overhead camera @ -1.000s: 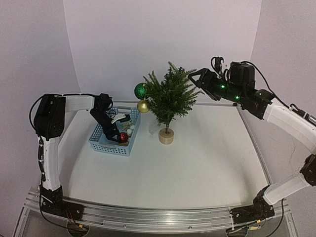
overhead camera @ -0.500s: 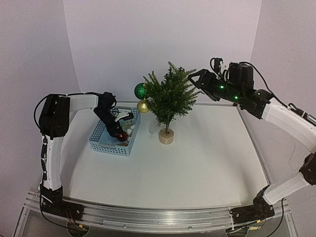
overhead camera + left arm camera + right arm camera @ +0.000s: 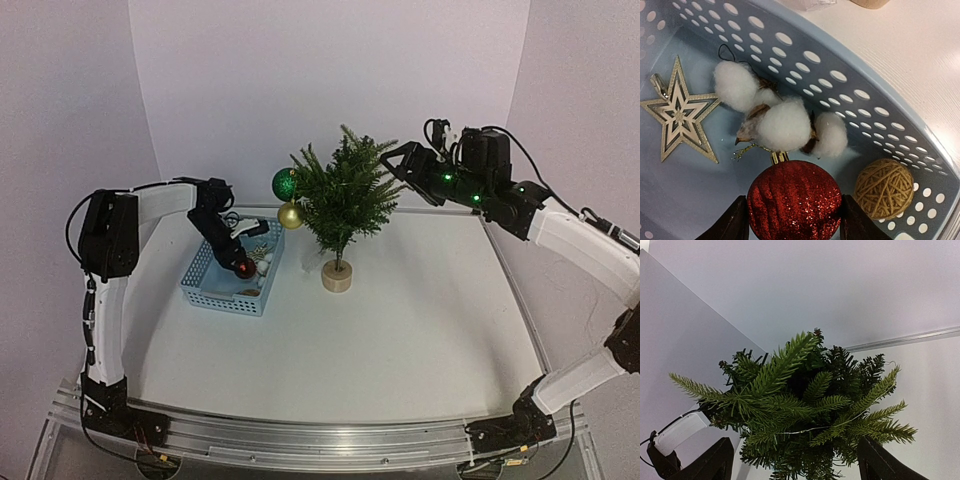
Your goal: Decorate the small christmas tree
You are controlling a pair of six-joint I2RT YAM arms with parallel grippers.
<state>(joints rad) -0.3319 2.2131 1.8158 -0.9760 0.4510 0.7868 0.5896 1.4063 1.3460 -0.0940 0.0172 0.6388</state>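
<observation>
The small christmas tree (image 3: 342, 195) is seen upright near the middle of the white table (image 3: 410, 330), slightly toward the far side, set on its round pale wooden base (image 3: 337, 277). Two baubles are hung on its left side: a green glitter ball (image 3: 285, 183) above and a gold ball (image 3: 291, 215) just below it, the two nearly touching.

The right gripper (image 3: 395, 165) is held in the air just beside the upper right branches. Its jaws are spread wide and nothing is held. In the right wrist view the tree (image 3: 805, 405) is framed between the two dark fingers (image 3: 715, 460). Whether any branch tip is touched cannot be told.

To the left of the tree, well apart from its base, a pale blue perforated basket (image 3: 215, 290) is placed on the table. The left gripper (image 3: 240, 262) is lowered into it. In the left wrist view the fingers (image 3: 732, 225) are pressed against both sides of a red glitter bauble (image 3: 795, 200), so the bauble is gripped between them.

Beside the bauble in the basket (image 3: 850, 85) are found a cluster of white cotton bolls (image 3: 775, 120) just above its gold cap, a gold star (image 3: 677, 117) lying flat to the left, and a small ball of tan twine (image 3: 884, 189) against the basket wall to the right.
</observation>
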